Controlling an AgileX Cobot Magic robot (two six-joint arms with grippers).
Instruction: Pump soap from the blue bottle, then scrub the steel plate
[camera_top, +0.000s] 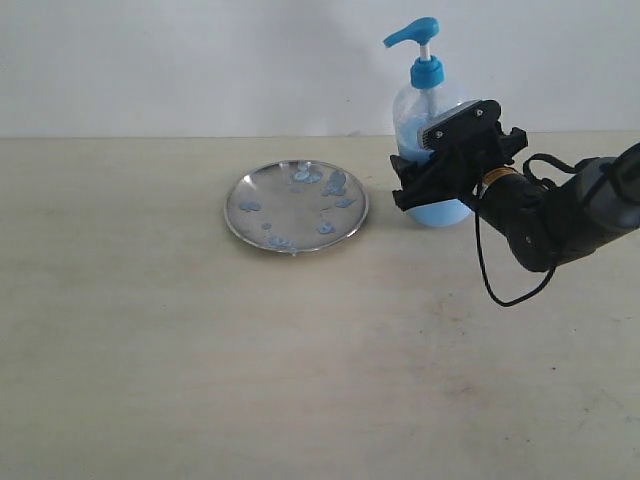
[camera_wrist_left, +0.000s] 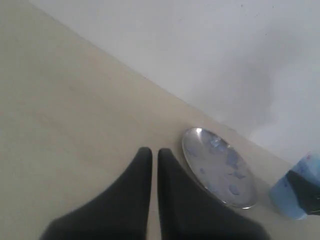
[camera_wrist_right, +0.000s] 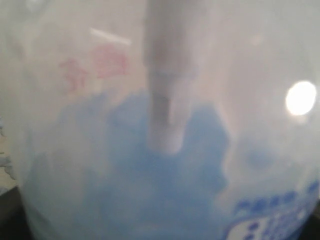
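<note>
Right gripper (camera_top: 425, 180) hard against body of upright bottle (camera_top: 412, 110), grip can't be told; pump head (camera_top: 412, 35) straight above it. Left gripper (camera_wrist_left: 150, 160) closed, empty, far side of plate (camera_top: 295, 205) from bottle.

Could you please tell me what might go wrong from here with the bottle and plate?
The bottle is tall and the right gripper sits against its body; a sideways nudge could tip it toward the plate.
The nozzle seems to end short of the plate's rim, so pumped soap may hit the table.
The plate carries soap blobs and nothing holds it; scrubbing may slide it.
</note>
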